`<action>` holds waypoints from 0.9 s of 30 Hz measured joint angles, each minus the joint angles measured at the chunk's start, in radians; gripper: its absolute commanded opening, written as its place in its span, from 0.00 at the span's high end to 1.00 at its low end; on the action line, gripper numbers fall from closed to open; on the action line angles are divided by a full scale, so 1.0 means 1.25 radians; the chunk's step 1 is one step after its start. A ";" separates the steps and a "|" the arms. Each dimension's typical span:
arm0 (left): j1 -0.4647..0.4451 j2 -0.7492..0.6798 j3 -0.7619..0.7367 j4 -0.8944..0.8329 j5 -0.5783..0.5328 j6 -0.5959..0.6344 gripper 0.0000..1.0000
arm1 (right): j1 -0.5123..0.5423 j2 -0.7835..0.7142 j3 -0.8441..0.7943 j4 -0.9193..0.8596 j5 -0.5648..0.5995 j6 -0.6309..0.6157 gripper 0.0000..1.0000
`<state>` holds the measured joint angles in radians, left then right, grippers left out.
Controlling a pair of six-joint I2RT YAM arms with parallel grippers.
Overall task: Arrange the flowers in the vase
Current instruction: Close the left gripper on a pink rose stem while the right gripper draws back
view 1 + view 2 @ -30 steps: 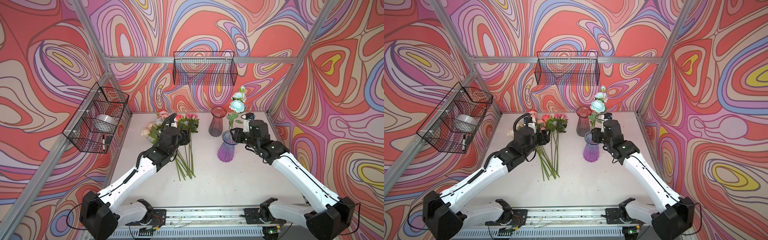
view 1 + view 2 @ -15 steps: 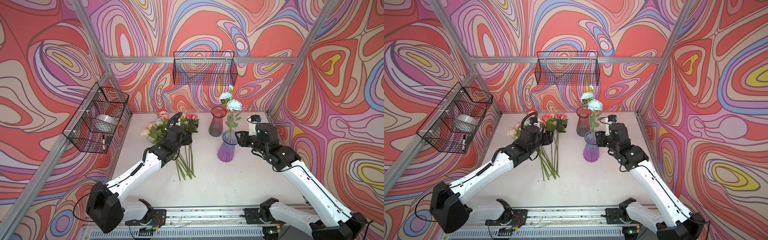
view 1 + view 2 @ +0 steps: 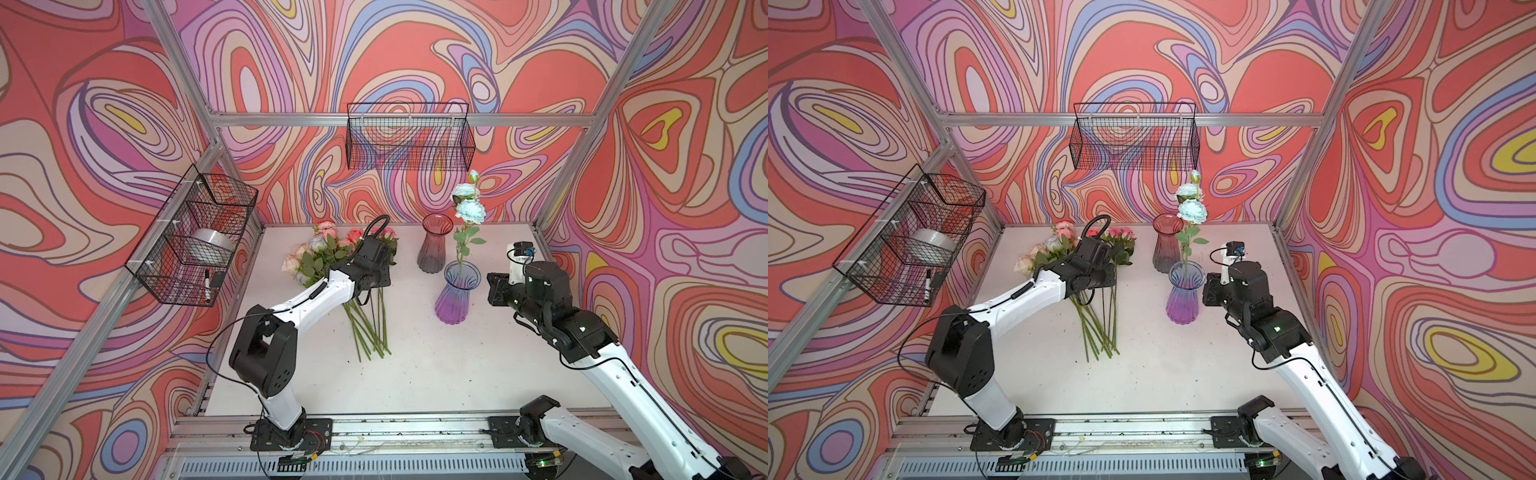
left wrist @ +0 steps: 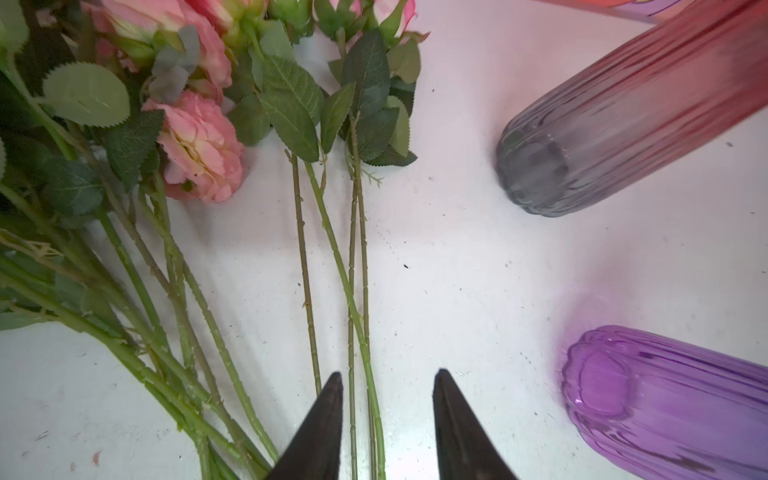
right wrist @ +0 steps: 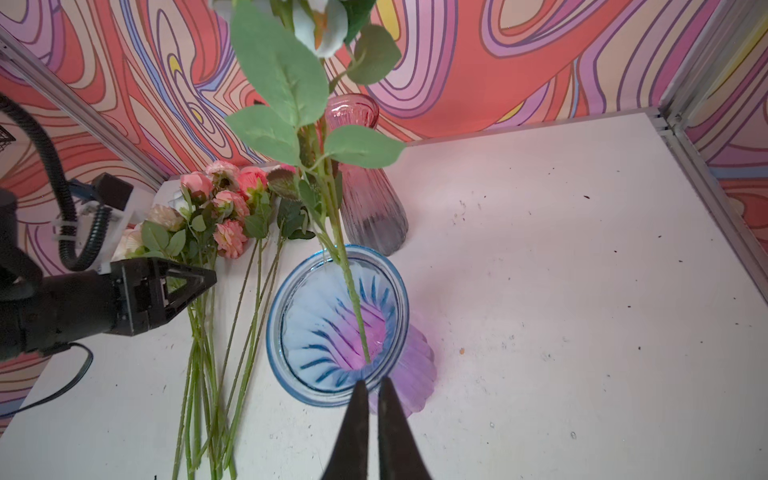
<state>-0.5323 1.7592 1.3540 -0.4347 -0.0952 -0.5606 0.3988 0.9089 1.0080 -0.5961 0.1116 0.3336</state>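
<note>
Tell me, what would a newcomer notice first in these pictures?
The loud swirling walls in coral, purple and blue surround everything. Next, one pale blue flower stands in the purple vase right of centre, while a bunch of pink flowers lies on the table at left.

Left arm point(image 3: 316, 295) stretched forward from its base, white forearm sloping down to a black wrist; left gripper point(image 4: 388, 376) aimed down at the tabletop, jaws parted; right arm point(image 3: 623, 374) reaching forward, wrist turned toward the middle; right gripper point(image 5: 372, 381) closed, fingers almost meeting.
</note>
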 measured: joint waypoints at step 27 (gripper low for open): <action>0.032 0.231 0.095 -0.076 0.097 0.056 0.92 | 0.000 0.002 -0.057 0.058 0.008 -0.006 0.92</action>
<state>-0.4919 2.0483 1.4731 -0.5297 0.0257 -0.4911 0.3988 0.9108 0.9367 -0.5232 0.1219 0.3256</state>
